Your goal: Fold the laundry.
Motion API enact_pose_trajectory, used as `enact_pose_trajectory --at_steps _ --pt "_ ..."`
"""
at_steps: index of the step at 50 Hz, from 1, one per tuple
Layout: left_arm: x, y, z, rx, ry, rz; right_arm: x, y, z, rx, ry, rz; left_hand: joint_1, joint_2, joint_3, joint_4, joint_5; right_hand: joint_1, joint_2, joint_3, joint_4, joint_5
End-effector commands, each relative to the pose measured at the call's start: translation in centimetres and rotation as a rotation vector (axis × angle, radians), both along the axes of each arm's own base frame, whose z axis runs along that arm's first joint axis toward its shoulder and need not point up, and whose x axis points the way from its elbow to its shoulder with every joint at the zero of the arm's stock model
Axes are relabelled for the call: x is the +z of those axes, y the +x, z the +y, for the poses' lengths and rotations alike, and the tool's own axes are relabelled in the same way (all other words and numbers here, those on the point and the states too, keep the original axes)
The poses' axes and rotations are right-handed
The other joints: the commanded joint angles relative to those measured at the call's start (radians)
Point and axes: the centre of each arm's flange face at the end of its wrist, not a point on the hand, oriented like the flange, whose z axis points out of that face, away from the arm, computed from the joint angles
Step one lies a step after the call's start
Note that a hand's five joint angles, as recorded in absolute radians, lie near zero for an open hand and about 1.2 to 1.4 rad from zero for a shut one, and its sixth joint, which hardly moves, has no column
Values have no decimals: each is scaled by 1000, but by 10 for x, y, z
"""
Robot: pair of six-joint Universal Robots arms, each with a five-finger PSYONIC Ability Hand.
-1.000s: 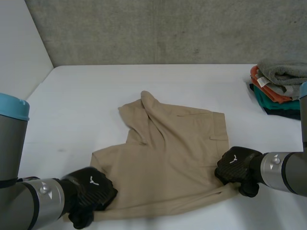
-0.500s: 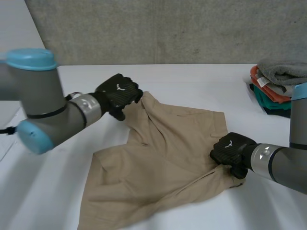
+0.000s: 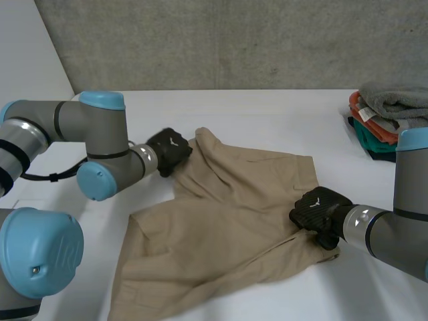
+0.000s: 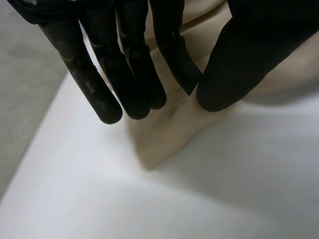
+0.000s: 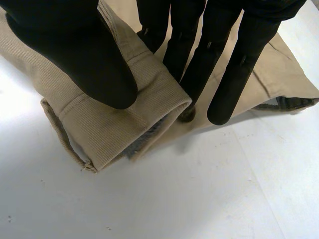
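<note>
I count one pair of shorts (image 3: 227, 221) on the one bench (image 3: 267, 110). There is one stack (image 3: 388, 124) of folded laundry, and in it I make out four pieces: one grey, one orange, one teal, one dark. Two hands are on my screen: one left hand (image 3: 170, 150) and one right hand (image 3: 317, 210).

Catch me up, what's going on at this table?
The robot is partway into folding tan shorts on the table. The left robot hand pinches the far corner of the shorts, and the right robot hand pinches their edge on the right side. The shorts lie rumpled and are not yet folded. A stack of folded clothes sits at the table's far right.
</note>
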Motion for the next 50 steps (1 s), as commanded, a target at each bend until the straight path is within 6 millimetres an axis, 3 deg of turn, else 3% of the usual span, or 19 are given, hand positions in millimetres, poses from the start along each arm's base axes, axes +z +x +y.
enact_pose_trajectory --at_steps 1,4,9,12,13,17,21,25,37,40,43,47,50 --pt "20 26 -17 351 -100 -32 0 1 0 -3 -7 -8 226 201 207 202 230 273 228 211 203 200" --pt "22 44 -9 477 -52 -120 -1 1 1 -1 -2 -7 226 201 207 202 230 273 228 211 203 200" --pt "28 52 7 456 59 -156 -1 4 4 11 -1 -6 226 201 207 202 230 273 228 211 203 200" --pt "38 50 13 432 99 -88 -1 6 7 22 -1 -5 -538 -562 -556 -562 -534 273 228 211 203 200" --pt "41 50 14 430 105 -69 -1 7 8 23 -1 -5 -685 -710 -704 -710 -681 273 228 211 203 200" --pt "61 53 15 446 101 13 0 8 10 23 -8 -7 -707 -732 -726 -732 -703 273 228 211 203 200" --pt "72 58 6 473 67 92 2 8 8 15 -18 -15 -699 -723 -717 -723 -695 273 228 211 203 200" --pt "67 55 3 438 70 133 4 7 7 10 -25 -20 -690 -714 -708 -714 -686 273 228 211 203 200" --pt "15 38 -11 258 83 101 2 9 8 15 -23 -21 -581 -606 -600 -606 -577 273 228 211 203 200" --pt "5 37 -13 243 80 70 1 8 7 13 -23 -20 -400 -424 -418 -424 -396 273 228 211 203 200" --pt "3 37 -14 242 72 59 1 8 7 13 -26 -21 224 200 206 200 228 273 228 211 203 200" --pt "17 46 -15 331 26 13 2 9 6 12 -39 -25 226 201 207 202 230 273 228 211 203 200" --pt "31 64 -14 495 -23 -61 4 11 6 6 -41 -33 226 201 207 202 230 273 228 211 203 200"
